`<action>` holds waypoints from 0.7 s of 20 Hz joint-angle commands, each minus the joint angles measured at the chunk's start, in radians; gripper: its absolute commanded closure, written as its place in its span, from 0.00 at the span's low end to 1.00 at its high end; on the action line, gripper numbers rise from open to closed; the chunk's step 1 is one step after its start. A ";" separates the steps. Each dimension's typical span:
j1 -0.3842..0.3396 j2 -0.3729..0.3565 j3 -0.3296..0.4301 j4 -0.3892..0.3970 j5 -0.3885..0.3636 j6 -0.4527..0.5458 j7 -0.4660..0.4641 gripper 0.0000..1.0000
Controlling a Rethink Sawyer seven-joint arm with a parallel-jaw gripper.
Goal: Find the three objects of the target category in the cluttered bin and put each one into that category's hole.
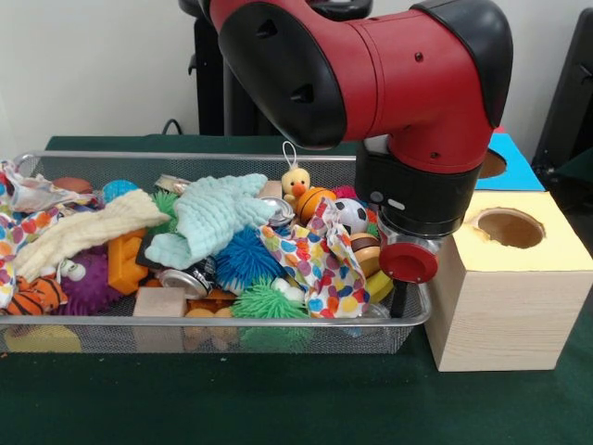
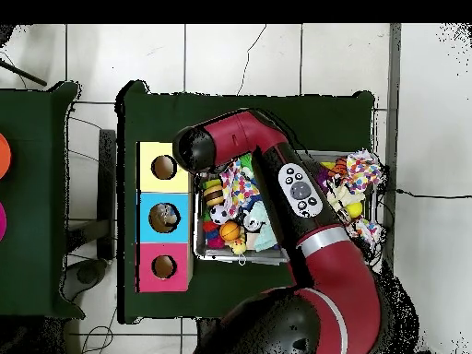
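A wire mesh bin [image 1: 306, 325] holds a heap of toys and cloths. In it lie a mint cloth [image 1: 218, 213], a cream cloth [image 1: 83, 232], a polka-dot cloth [image 1: 315, 261], a blue spiky ball [image 1: 246, 260], a green spiky ball [image 1: 269, 301], a small soccer ball [image 1: 352, 215], a basketball [image 1: 313, 202] and a yellow duck [image 1: 296, 184]. My gripper [image 1: 398, 300] reaches down into the bin's right end, just beside the polka-dot cloth. The wrist hides most of it. From overhead, the arm [image 2: 241, 138] covers the gripper at the bin's end [image 2: 198, 241] nearest the boxes.
A wooden box with a yellow top and a round hole [image 1: 508, 227] stands right of the bin, with a blue box [image 1: 519, 165] behind it. Overhead, the yellow box [image 2: 164, 167], blue box [image 2: 164, 217] and pink box [image 2: 164, 266] form a row. An orange block [image 1: 125, 264], a can [image 1: 185, 278] and a purple spiky ball [image 1: 88, 283] fill the bin's left.
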 commanded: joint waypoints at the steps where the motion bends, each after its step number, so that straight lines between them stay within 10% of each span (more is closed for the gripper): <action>1: -0.048 -0.023 0.068 -0.029 -0.019 -0.108 -0.277 0.00; 14: -0.097 -0.038 0.098 0.015 -0.038 -0.115 -0.312 0.00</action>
